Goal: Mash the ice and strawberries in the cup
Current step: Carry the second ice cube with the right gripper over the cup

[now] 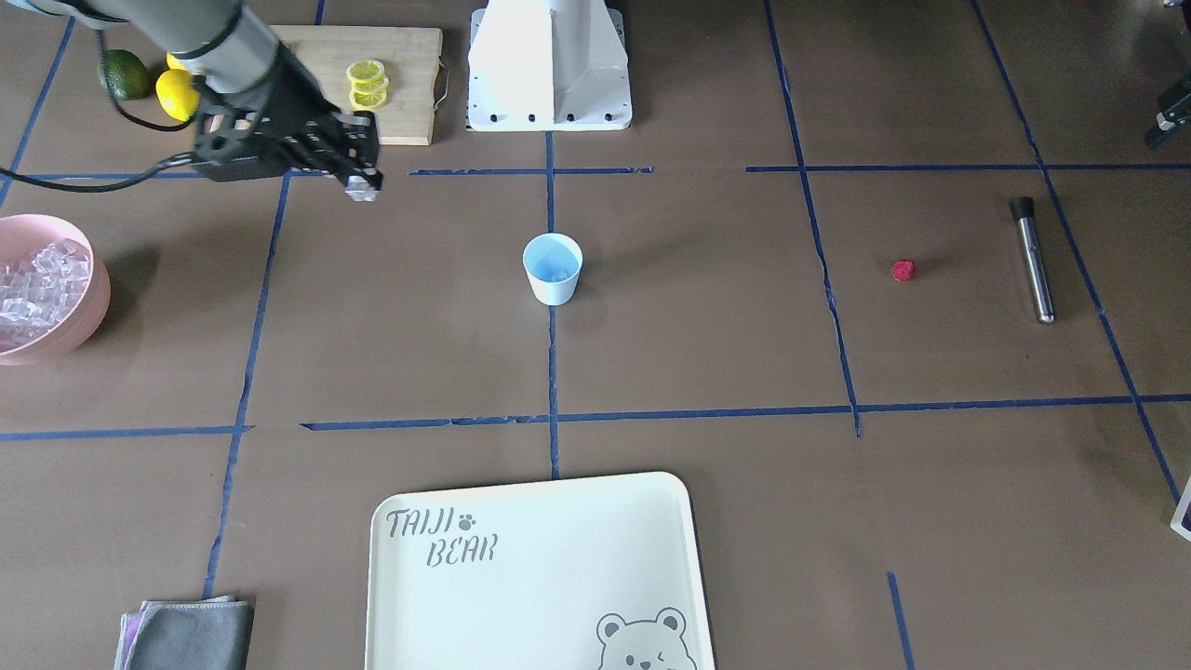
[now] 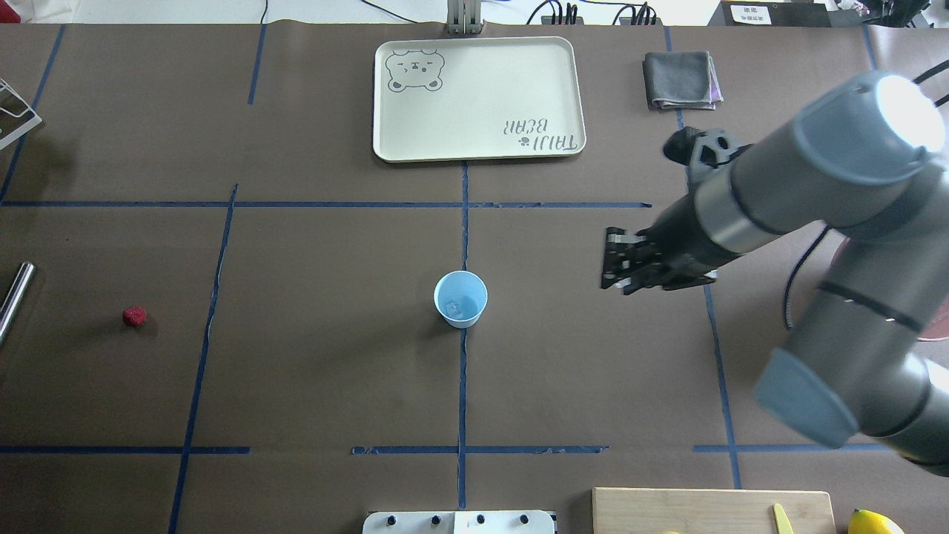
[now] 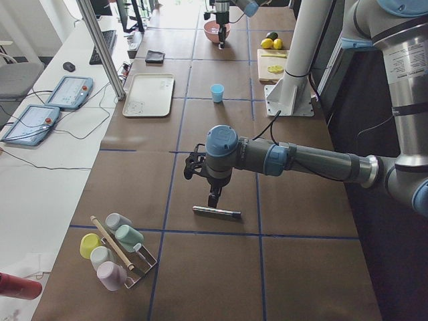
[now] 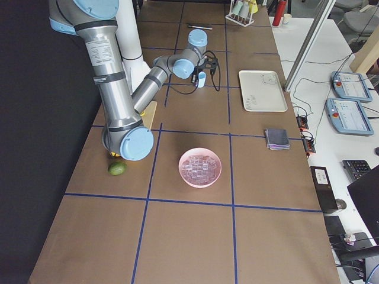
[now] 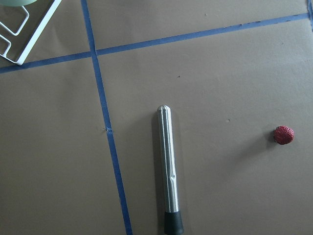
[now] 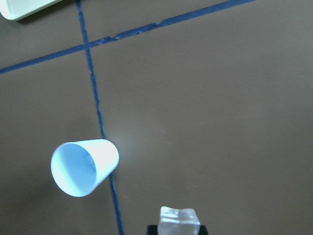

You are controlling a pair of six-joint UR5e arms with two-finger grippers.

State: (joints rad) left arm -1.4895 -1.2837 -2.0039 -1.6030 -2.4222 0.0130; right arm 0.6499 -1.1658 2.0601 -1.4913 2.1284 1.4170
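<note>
Fingers on the right gripper (image 1: 361,179) are pinched on one ice cube (image 6: 179,219), probably slick and hard, so flat opposite faces are the only sane grip. The cup (image 6: 84,167) sits at its 10 o'clock in the wrist view, light and likely tippy. Left gripper (image 3: 214,195) hangs over the steel muddler (image 3: 217,212); it's wide open.

Brown table (image 1: 698,326), blue tape grid (image 1: 553,372), white desk (image 3: 27,200)
</note>
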